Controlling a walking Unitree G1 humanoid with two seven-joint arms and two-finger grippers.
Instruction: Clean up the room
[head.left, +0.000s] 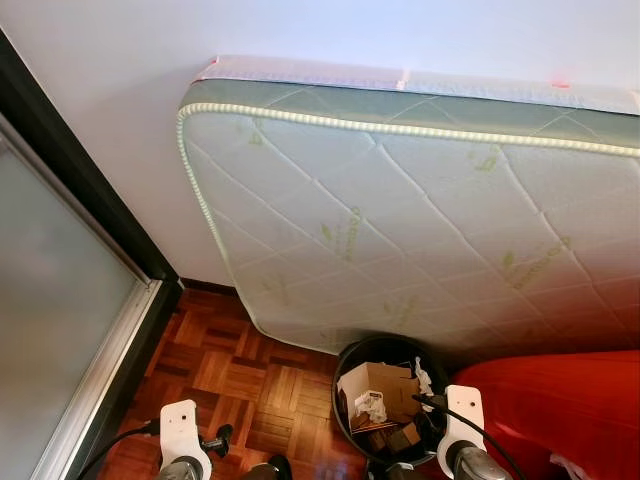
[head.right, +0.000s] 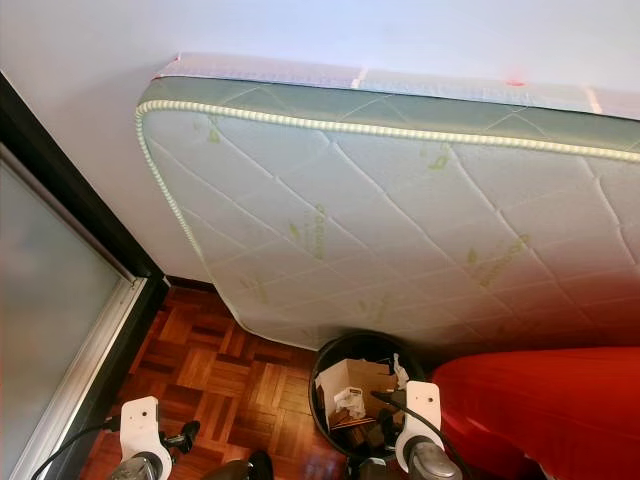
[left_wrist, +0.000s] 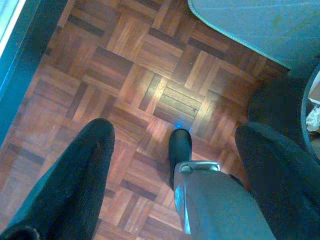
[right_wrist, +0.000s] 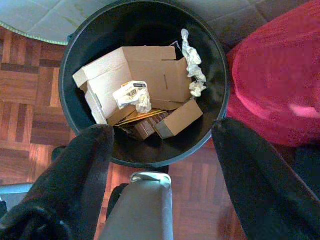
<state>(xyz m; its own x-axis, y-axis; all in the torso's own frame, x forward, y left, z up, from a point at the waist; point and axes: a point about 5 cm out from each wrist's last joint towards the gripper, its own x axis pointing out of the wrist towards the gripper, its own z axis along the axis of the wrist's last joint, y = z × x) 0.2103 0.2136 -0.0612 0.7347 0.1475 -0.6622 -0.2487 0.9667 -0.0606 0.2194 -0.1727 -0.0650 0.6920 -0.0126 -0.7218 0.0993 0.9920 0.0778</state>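
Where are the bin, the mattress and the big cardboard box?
bin (right_wrist: 220, 60), right wrist view, its black rim
mattress (head.left: 420, 230), left eye view, its quilted face
box (right_wrist: 150, 75), right wrist view, its top flap

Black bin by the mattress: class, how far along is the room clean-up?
Done: the black bin already holds cardboard boxes and crumpled paper. In hand: nothing; the right gripper hangs open over the bin, the left gripper open above parquet floor. What is left cannot be judged.

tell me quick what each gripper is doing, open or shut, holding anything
Left gripper: open, holding nothing, above the parquet floor.
Right gripper: open, holding nothing, above the black bin of cardboard boxes.
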